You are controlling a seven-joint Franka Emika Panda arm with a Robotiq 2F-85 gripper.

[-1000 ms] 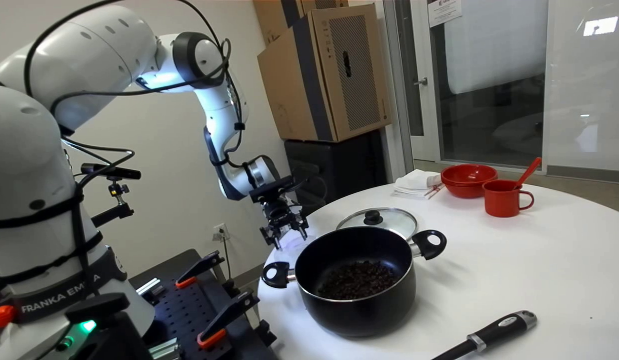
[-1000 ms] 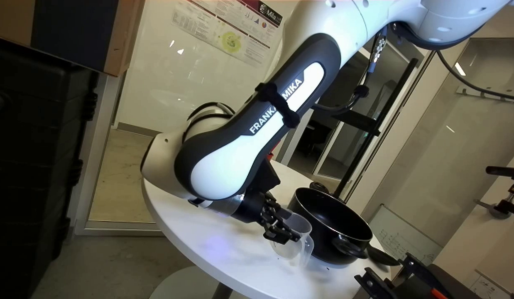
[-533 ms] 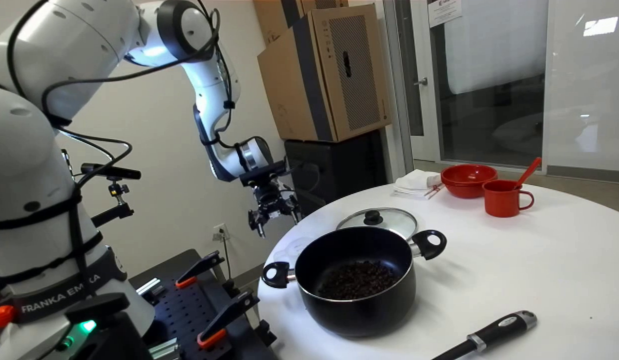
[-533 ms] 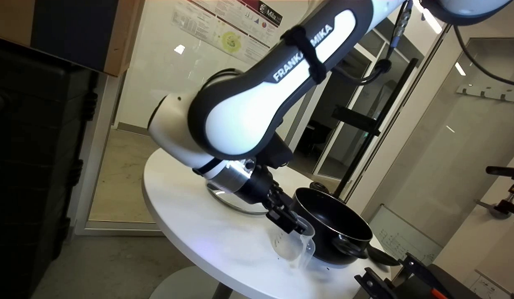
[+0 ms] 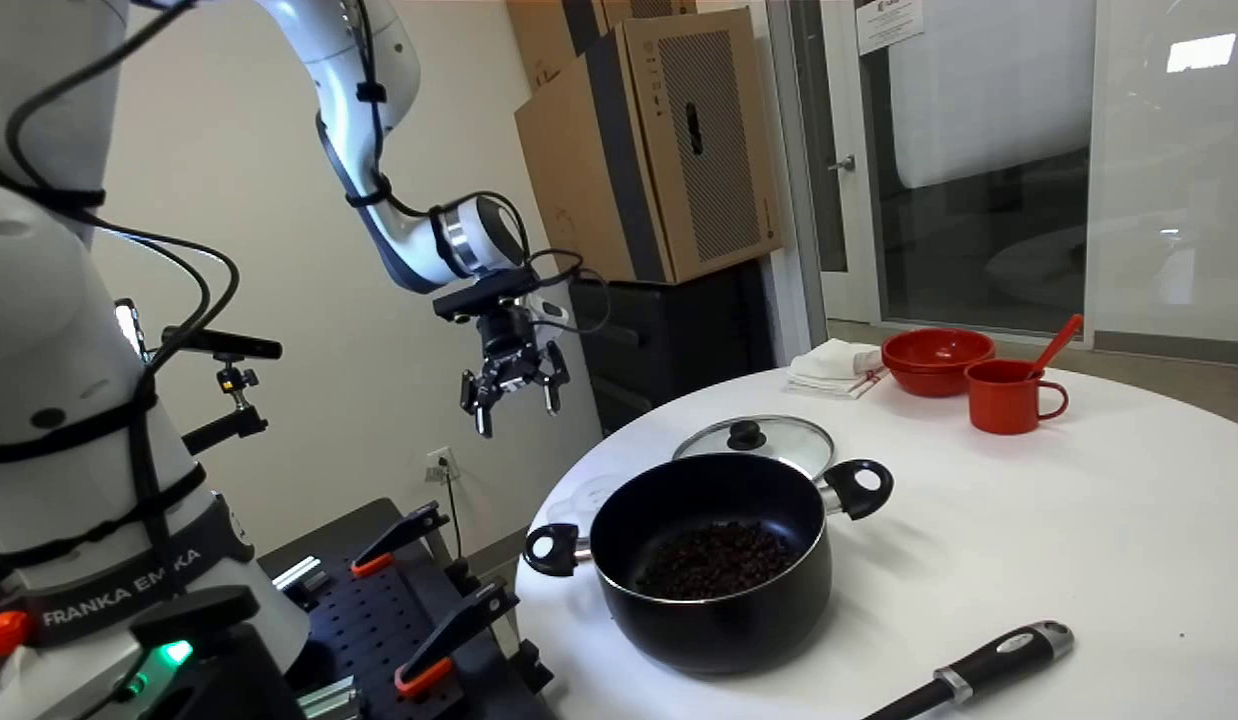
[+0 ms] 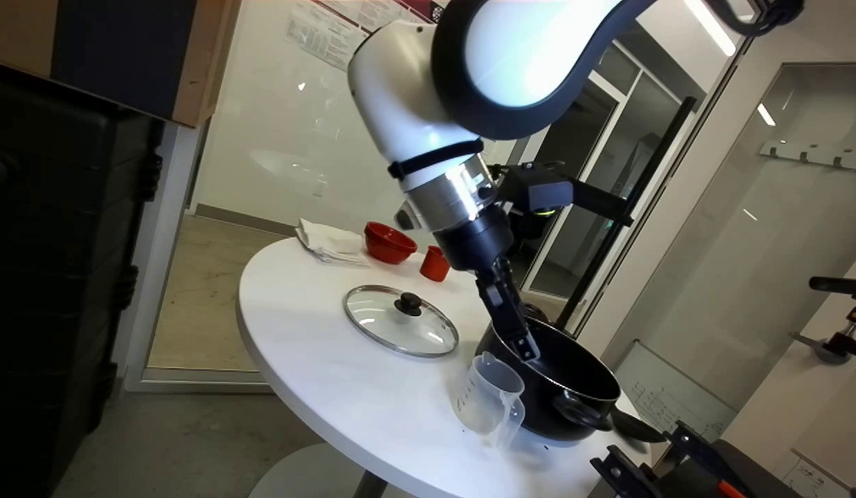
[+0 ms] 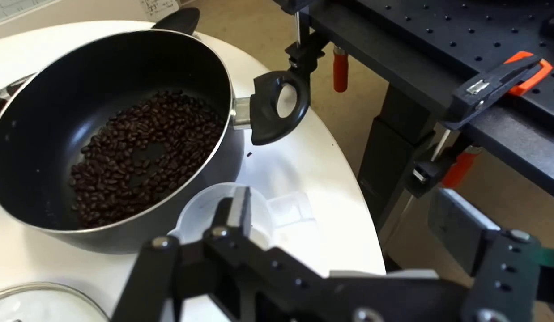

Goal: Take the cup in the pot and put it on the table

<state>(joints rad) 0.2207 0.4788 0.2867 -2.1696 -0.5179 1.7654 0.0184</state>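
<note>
The cup (image 6: 485,400) is pale and translucent and shows a handle. It stands upright on the white table (image 6: 317,339), close beside the black pot (image 6: 542,408). In an exterior view only a faint part of the cup (image 5: 591,492) shows behind the pot (image 5: 719,630). The wrist view shows dark beans in the pot (image 7: 102,58) and the cup (image 7: 198,217) partly hidden behind one finger. My gripper (image 5: 518,420) is open and empty, raised above the table edge and the cup. In the wrist view the fingers (image 7: 342,208) stand wide apart.
A glass lid (image 5: 794,440) lies behind the pot. Red bowls (image 5: 934,360), a red handled cup (image 5: 1004,398) and white cloths (image 5: 829,362) stand farther back. A black-handled utensil (image 5: 1009,660) lies in front. A dark bench with clamps (image 5: 379,630) adjoins the table.
My gripper has risen up and away from the cup, with its fingers staying apart. The cup stays standing beside the pot. The lid, bowls and cloths are uncovered in an exterior view.
</note>
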